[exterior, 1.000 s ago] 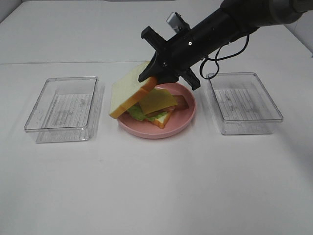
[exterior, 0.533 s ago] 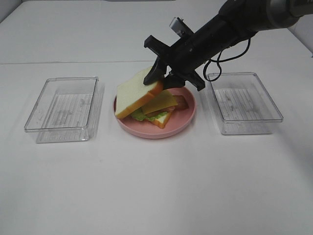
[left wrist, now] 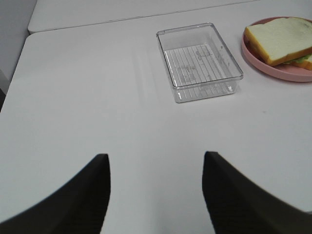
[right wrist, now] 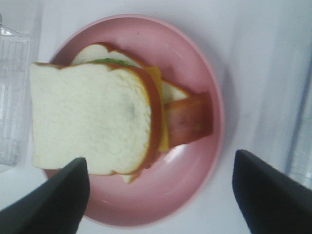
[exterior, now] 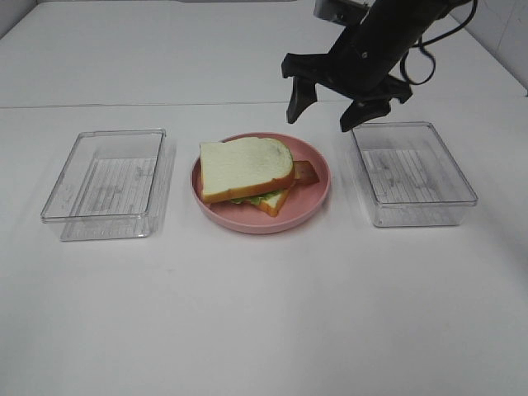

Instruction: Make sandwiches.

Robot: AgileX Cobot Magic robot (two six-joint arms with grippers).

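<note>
The left tray [exterior: 106,183], a clear rectangular container, sits on the table [exterior: 264,330] well apart from the plate and holds nothing visible. The left gripper [left wrist: 156,195] appears only in its wrist view, where the two dark fingers stand apart over bare table with nothing between them; it is parked away from the work and should remain there. The pink plate [exterior: 313,202] lies between the two trays and carries the sandwich [exterior: 247,172]: a top bread slice [right wrist: 87,119] rests over the yellow cheese slice [right wrist: 157,107], a fringe of green lettuce [exterior: 256,199] shows at the near edge, the bottom bread slice [exterior: 272,203] projects beneath, and a reddish-brown bacon strip [right wrist: 187,119] protrudes toward the right tray. The top slice is skewed relative to the bottom slice, with no corner aligned. The right gripper [exterior: 338,103] hangs above and behind the plate's right edge, jaws spread wide and empty, clear of the food. Judgement: the stack appears complete and the step in hand is the withdrawal after release. Lift the right gripper straight up before any sideways travel, so neither finger clips the top slice or the protruding bacon. Avoid a sweep over the right tray [exterior: 412,173] at low height. If squarer alignment is wanted, nudge the top slice gently by its crust edge only.
</note>
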